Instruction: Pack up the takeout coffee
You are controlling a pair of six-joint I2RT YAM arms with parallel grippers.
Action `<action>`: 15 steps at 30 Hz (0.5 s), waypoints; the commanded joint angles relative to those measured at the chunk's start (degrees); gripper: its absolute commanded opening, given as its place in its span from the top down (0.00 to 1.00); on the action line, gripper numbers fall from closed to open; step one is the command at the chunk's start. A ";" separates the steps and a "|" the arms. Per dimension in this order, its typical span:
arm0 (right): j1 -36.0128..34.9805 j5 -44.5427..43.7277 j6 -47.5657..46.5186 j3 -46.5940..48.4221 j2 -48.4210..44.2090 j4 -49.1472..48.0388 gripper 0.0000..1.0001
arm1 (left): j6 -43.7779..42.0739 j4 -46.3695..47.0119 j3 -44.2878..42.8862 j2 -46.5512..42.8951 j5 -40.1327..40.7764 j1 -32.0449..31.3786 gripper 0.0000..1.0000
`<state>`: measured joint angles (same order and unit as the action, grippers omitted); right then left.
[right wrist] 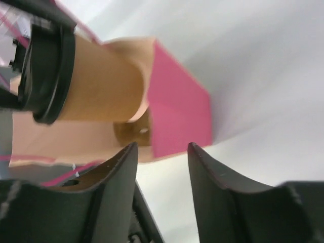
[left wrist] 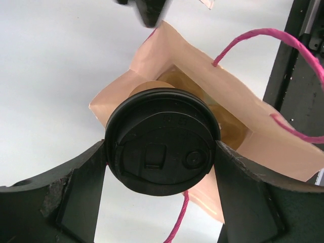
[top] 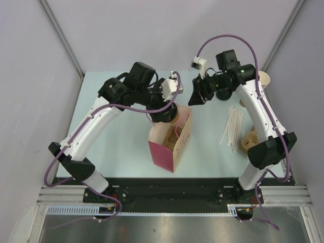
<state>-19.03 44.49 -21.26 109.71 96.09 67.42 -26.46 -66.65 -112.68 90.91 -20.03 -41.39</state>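
White sticks beside tan carrier

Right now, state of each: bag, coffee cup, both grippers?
pink paper bag: upright, mouth open.
takeout coffee cup: lid on, held at the bag's mouth.
left gripper: closed on the cup.
right gripper: open, empty.

1 overhead view, 2 close wrist views with coffee cup
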 commanded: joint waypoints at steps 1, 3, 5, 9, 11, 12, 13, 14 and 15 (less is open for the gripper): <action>1.62 0.51 0.43 10.60 4.53 -0.19 0.45 | -2.02 0.74 0.53 -1.97 -3.00 -0.36 0.74; 1.45 0.51 -0.71 13.76 6.11 0.34 0.39 | -2.02 0.47 0.54 -1.79 -3.35 -0.54 0.74; -0.04 0.16 -3.68 15.09 7.00 1.92 0.34 | -1.93 0.21 0.45 -1.71 -3.43 -0.89 0.74; -4.61 -2.20 -9.67 15.71 7.88 6.40 0.32 | -1.32 -0.58 0.71 -1.53 -3.70 -1.59 0.75; -6.45 -4.05 -11.34 13.70 7.44 7.11 0.31 | -0.62 -0.32 2.28 -1.88 -3.79 -1.85 0.75; -7.85 -5.89 -12.66 12.56 7.09 7.03 0.32 | -0.09 -0.15 2.90 -2.40 -3.96 -1.86 0.75; -8.48 -6.78 -13.19 10.72 6.83 6.33 0.32 | 0.09 -0.06 4.13 -2.67 -4.05 -1.86 0.75; -8.83 -7.65 -13.46 9.83 6.39 5.89 0.33 | 0.18 -0.14 4.57 -2.93 -4.40 -1.86 0.75; -9.44 -8.97 -13.46 9.12 6.30 5.36 0.34 | 0.27 -0.23 5.01 -3.20 -4.40 -1.86 0.75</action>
<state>-26.48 40.73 -30.61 121.58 103.48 72.05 -26.94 -67.07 -109.65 90.30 -22.33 -42.87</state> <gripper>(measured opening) 0.680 0.812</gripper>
